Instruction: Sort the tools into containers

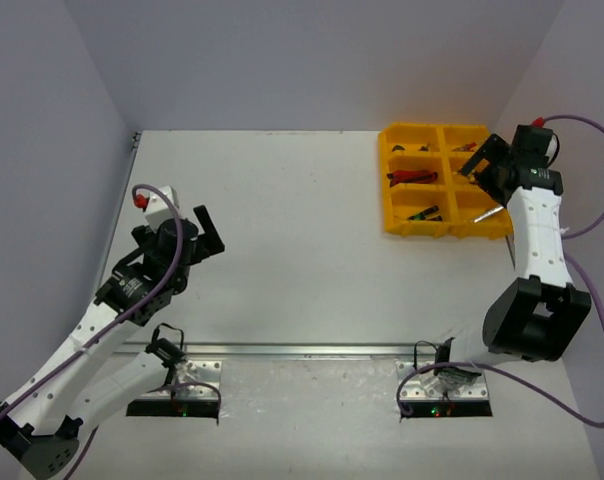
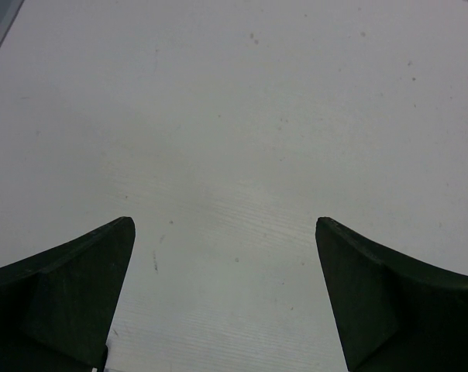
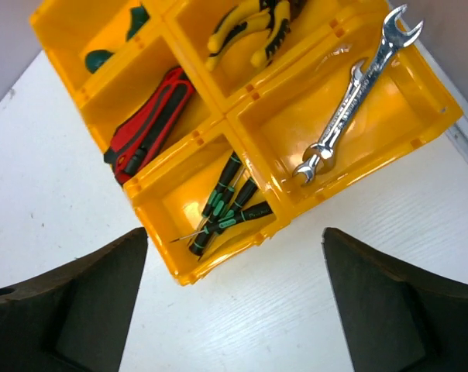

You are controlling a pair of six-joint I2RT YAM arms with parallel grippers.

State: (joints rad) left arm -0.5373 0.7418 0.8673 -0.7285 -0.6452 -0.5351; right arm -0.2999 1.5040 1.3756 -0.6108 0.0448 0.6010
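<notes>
Diagonally, wrench (image 3: pixel 356 91) across corner compartment (image 3: pixel 385 132).

**Glossy plastic, bright steel, matt tabletop**

The tray (image 3: pixel 389 116) at the far right corner of the desk is smooth, glossy yellow plastic, with sheen along its walls. The wrenches (image 3: pixel 350 97) are bare polished metal, bright and reflective. The cutters (image 3: pixel 149 124) have red-and-black grips of a duller, rubbery-looking plastic. The pliers (image 3: pixel 246 27) have yellow-and-black grips with a slight shine. The screwdrivers (image 3: pixel 222 205) show black-and-green plastic handles and thin metal shafts. The table (image 2: pixel 234 116) is white and matt, finely lined and flecked with small dark specks. The fingers of the left gripper (image 2: pixel 223 221) and the right gripper (image 3: pixel 234 232) are dark, matt and smooth-faced, seemingly plastic.
</notes>
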